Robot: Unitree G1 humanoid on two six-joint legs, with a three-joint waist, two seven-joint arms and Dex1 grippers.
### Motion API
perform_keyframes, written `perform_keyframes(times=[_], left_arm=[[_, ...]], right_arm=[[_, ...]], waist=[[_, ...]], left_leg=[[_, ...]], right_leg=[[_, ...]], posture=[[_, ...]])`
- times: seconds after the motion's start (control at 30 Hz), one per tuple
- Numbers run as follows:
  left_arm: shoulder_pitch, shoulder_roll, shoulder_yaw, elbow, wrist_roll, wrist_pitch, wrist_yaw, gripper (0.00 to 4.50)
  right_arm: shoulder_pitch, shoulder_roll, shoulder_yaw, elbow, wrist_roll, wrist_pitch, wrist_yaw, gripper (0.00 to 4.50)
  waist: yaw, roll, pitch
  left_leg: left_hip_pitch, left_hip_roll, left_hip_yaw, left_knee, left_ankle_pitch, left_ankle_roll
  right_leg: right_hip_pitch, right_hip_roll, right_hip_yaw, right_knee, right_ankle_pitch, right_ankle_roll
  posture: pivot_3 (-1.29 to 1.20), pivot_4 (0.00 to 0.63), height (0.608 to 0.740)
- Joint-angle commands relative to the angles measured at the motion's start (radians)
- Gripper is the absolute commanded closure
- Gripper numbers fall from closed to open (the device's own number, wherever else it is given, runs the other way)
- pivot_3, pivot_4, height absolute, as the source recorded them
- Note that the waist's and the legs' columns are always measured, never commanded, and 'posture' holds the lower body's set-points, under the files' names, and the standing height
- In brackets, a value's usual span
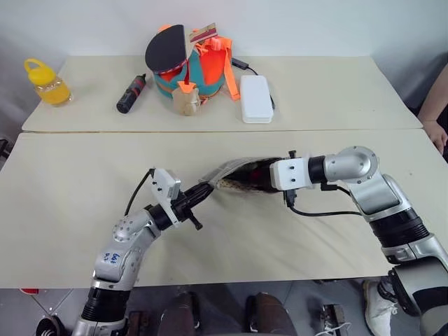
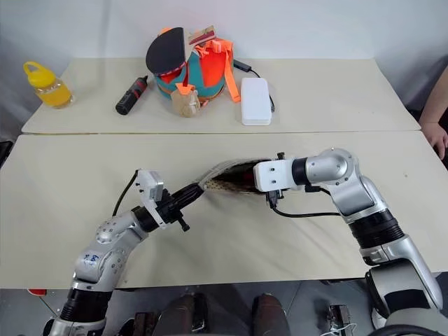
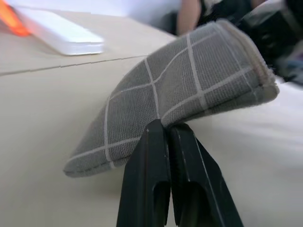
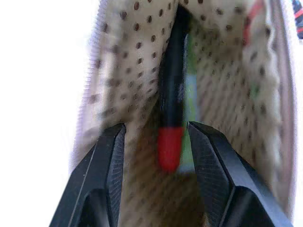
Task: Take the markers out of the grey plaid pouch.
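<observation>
The grey plaid pouch (image 1: 225,170) hangs just above the front table, its open mouth turned to the right. My left gripper (image 3: 165,125) is shut on the pouch's lower fabric edge, and in the head view it (image 1: 203,191) sits at the pouch's left end. My right gripper (image 4: 155,124) reaches into the mouth from the right and is open. Its fingers (image 4: 111,156) stand either side of the slim black marker with a red cap (image 4: 171,90), with gaps between them. A light-green highlighter (image 4: 191,92) lies beside that marker against the dotted lining.
On the back table stand a white rectangular case (image 1: 256,98), a thick black-and-red cylinder (image 1: 131,94), a yellow bottle (image 1: 47,82) and a colourful bag with orange straps (image 1: 192,66). A person's arm (image 1: 437,105) shows at the right edge.
</observation>
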Motion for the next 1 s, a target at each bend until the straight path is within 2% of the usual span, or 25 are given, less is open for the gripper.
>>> perform_keyframes(times=[0.03,0.13,0.2,0.37,0.5,0.83,0.87,0.93,1.0], left_arm=[[-0.021,-0.006,0.021,-0.107,-0.173,0.165,0.016,4.5],[-0.043,-0.019,0.048,-0.121,-0.305,0.305,0.059,4.5],[-0.041,-0.014,0.046,-0.106,-0.32,0.349,0.068,4.5],[-0.003,0.012,-0.032,-0.061,-0.194,0.302,0.048,4.5],[-0.02,-0.059,0.001,-0.002,-0.193,0.274,0.097,4.5],[-0.021,-0.056,-0.013,0.025,-0.123,0.226,0.067,4.5],[-0.02,-0.056,-0.012,0.025,-0.121,0.226,0.066,4.5],[-0.017,-0.056,-0.01,0.023,-0.119,0.227,0.064,4.5],[-0.014,-0.055,-0.015,0.021,-0.112,0.223,0.057,4.5]], right_arm=[[-0.063,-0.028,-0.013,-0.062,0.025,0.074,0.066,2.37],[-0.08,-0.081,0.004,-0.122,0.032,0.206,0.171,2.37],[-0.078,-0.093,0.009,-0.159,0.05,0.255,0.214,2.37],[-0.09,-0.088,0.04,-0.188,0.026,0.361,0.239,2.37],[-0.095,-0.057,0.109,-0.137,-0.072,0.347,0.183,2.37],[-0.055,-0.032,0.143,-0.088,-0.126,0.309,0.138,2.37],[-0.049,-0.025,0.14,-0.089,-0.121,0.311,0.134,2.65],[-0.041,-0.018,0.137,-0.096,-0.116,0.312,0.13,2.94],[-0.037,-0.012,0.132,-0.099,-0.111,0.311,0.127,3.6]], waist=[[0.0,0.0,0.0],[0.003,0.0,0.0],[0.004,0.0,0.0],[0.0,0.0,0.0],[0.002,0.0,0.0],[0.002,0.0,0.0],[0.001,0.0,0.0],[0.0,0.0,0.0],[-0.001,0.0,0.0]], left_leg=[[0.0,0.0,0.0,0.0,0.0,0.0],[0.0,0.0,-0.001,0.0,0.0,0.0],[0.0,0.0,-0.002,0.0,0.0,0.0],[0.001,-0.001,-0.001,0.0,0.0,0.0],[0.001,-0.001,-0.001,0.001,0.0,0.0],[0.002,0.0,-0.002,0.002,0.0,0.0],[0.002,0.0,-0.002,0.002,0.0,0.0],[0.002,0.0,-0.002,0.002,0.0,0.0],[0.002,0.0,-0.002,0.002,0.0,0.0]], right_leg=[[0.0,0.0,0.0,0.0,0.0,0.0],[0.0,0.0,0.0,0.0,0.0,0.0],[0.002,0.0,0.0,-0.001,0.0,0.0],[0.002,0.0,-0.001,-0.002,0.0,0.0],[0.003,0.0,-0.001,-0.002,0.0,0.0],[0.004,0.0,-0.001,-0.002,0.0,0.0],[0.004,0.0,-0.001,-0.002,0.0,0.0],[0.005,0.0,-0.001,-0.002,0.0,0.0],[0.005,0.0,-0.001,-0.002,0.0,0.0]], posture=[[0.0,0.15,0.74],[0.0,0.15,0.74],[0.0,0.15,0.74],[0.0,0.15,0.74],[0.0,0.15,0.74],[0.0,0.15,0.74],[0.0,0.15,0.74],[0.0,0.15,0.74],[0.0,0.15,0.74]])
